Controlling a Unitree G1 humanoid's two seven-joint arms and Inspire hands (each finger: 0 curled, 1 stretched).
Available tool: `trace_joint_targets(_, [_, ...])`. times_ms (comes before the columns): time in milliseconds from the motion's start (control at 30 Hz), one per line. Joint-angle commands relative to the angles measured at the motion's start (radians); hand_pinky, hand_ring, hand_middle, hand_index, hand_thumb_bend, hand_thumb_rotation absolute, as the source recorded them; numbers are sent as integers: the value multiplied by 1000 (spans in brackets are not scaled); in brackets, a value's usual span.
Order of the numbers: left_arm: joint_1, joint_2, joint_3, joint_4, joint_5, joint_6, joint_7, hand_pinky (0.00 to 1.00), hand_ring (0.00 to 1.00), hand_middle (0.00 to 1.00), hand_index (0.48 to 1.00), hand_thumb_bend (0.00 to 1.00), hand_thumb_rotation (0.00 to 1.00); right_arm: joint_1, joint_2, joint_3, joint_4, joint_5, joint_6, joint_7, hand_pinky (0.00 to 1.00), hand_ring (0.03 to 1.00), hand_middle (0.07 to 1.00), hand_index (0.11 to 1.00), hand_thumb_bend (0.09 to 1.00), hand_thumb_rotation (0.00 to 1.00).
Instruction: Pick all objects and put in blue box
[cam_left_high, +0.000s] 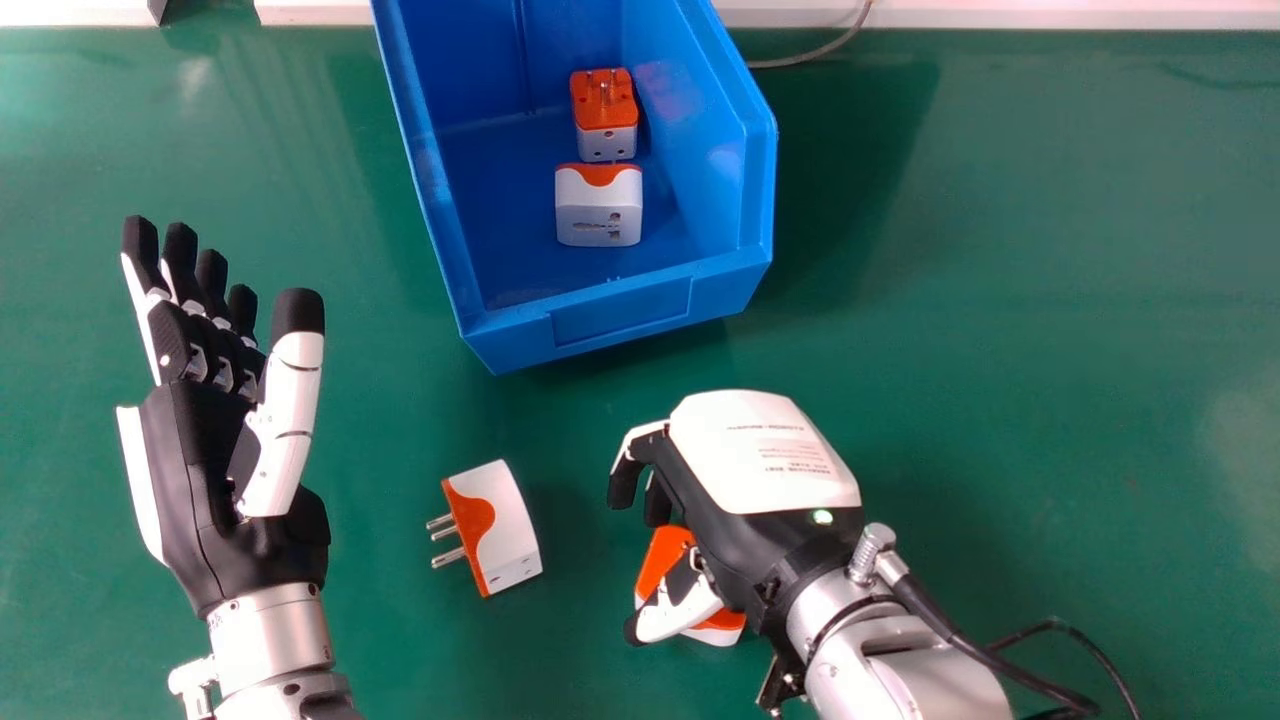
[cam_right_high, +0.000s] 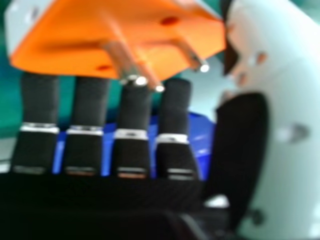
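My right hand (cam_left_high: 765, 470) is low over the table, palm down, with its fingers loosely bent and open. Beneath it and beside its thumb is an orange-and-white adapter (cam_left_high: 662, 556), partly hidden by the hand. In the right hand view this adapter (cam_right_high: 135, 30) shows its orange face and metal prongs close to my right hand (cam_right_high: 132, 110). A second adapter (cam_left_high: 508, 530) lies between the two hands, prongs pointing left. My left hand (cam_left_high: 195, 460) is open at the left, holding nothing. The blue box (cam_left_high: 620, 312) contains two adapters, one (cam_left_high: 605, 112) behind the other (cam_left_high: 599, 207).
The box stands at the back centre of the green table (cam_left_high: 1000, 300), its low front wall facing the hands. A grey cable (cam_left_high: 815, 52) runs behind the box on the right. Black cables (cam_left_high: 1040, 680) trail from the right forearm.
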Motion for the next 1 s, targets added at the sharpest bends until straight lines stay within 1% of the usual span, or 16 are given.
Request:
trace_joint_targets(0, [6,-25,-3,-21,3,-14,-3,1000,1000,1000,1000,659,420,6,-2,-2,-38,18,-21,-27,353,433,535,580,570,53])
trace_joint_targets(67, [8,-24,-5,-24,1,-12,-5,1000,1000,1000,1000,659,420,6,-7,-2,-37,27,-29,-40,353,433,535,580,570,53])
trace_joint_targets(100, [9,-25,-5,-25,5,-11,-1,1000,1000,1000,1000,658,421,8,-8,-2,-36,30,-34,-54,349,425,531,570,558,43])
trace_joint_targets(167, [10,-25,-4,-24,9,-13,2,1000,1000,1000,1000,658,421,10,-10,-2,-35,35,-41,-71,349,425,531,570,558,43])
trace_joint_targets(400, [7,-24,-4,-22,-1,-15,-6,1000,1000,1000,1000,660,422,9,-18,0,-32,51,-55,-91,343,417,523,562,549,34])
trace_joint_targets(467, [7,-24,-3,-21,4,-15,-2,1000,1000,1000,1000,660,422,10,-18,-3,-33,61,-59,-92,343,417,523,562,549,34])
trace_joint_targets(567, [4,-23,-2,-17,3,-16,-4,1000,1000,1000,1000,660,422,10,-22,-4,-33,67,-64,-100,339,413,520,554,541,27])
trace_joint_targets(667, [3,-22,-2,-15,7,-15,-1,1000,1000,1000,1000,660,422,7,-28,-2,-33,66,-72,-120,339,413,520,554,541,27])
trace_joint_targets(733, [2,-22,-4,-16,6,-14,-3,1000,1000,1000,1000,659,421,8,-31,-6,-34,72,-82,-136,339,411,516,547,536,21])
trace_joint_targets(867, [1,-24,-4,-17,6,-15,-2,1000,1000,1000,1000,659,421,8,-33,-10,-39,74,-83,-148,339,411,516,547,536,21])
trace_joint_targets(967, [2,-24,-5,-18,8,-14,0,1000,1000,1000,1000,659,421,11,-29,-16,-42,83,-86,-165,339,411,516,547,536,21])
